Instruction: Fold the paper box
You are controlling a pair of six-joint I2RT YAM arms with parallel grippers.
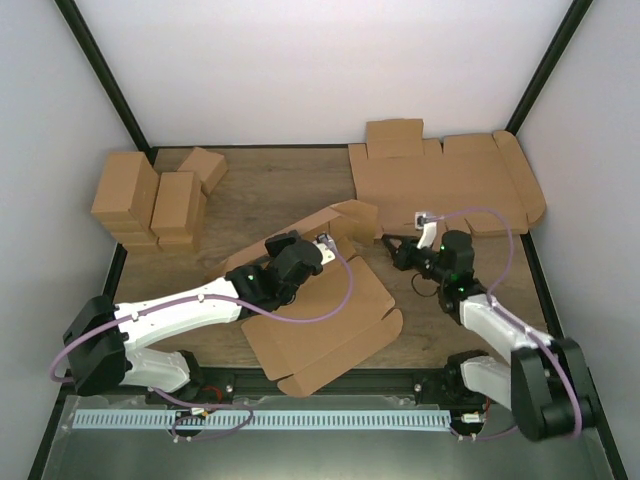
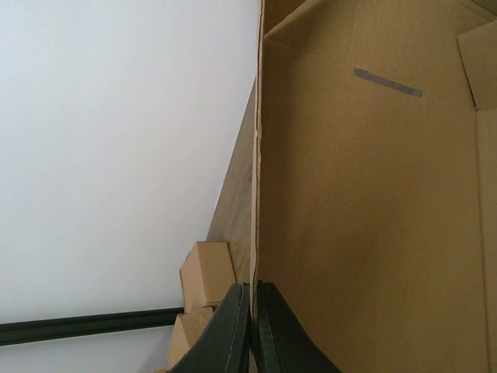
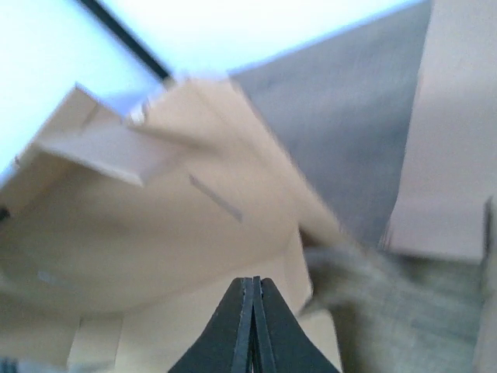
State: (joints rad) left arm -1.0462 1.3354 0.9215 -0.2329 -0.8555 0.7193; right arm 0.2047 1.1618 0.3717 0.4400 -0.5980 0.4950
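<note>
Both pincers are clenched: left pincer (image 2: 252, 289) grips the raised wall of the box (image 1: 330, 325), its base lying just below; right pincer (image 3: 252, 284), empty, sits beside that wall's end. I'm mid wall-folding, I judge; next needs the end flap pushed inward.

Wht arms (image 1: 170, 312), blk joints (image 1: 290, 262), purple cables (image 1: 300, 319).

Left hand (image 2: 253, 289) and right hand (image 3: 253, 284), both clamped shut, angle toward each other.
</note>
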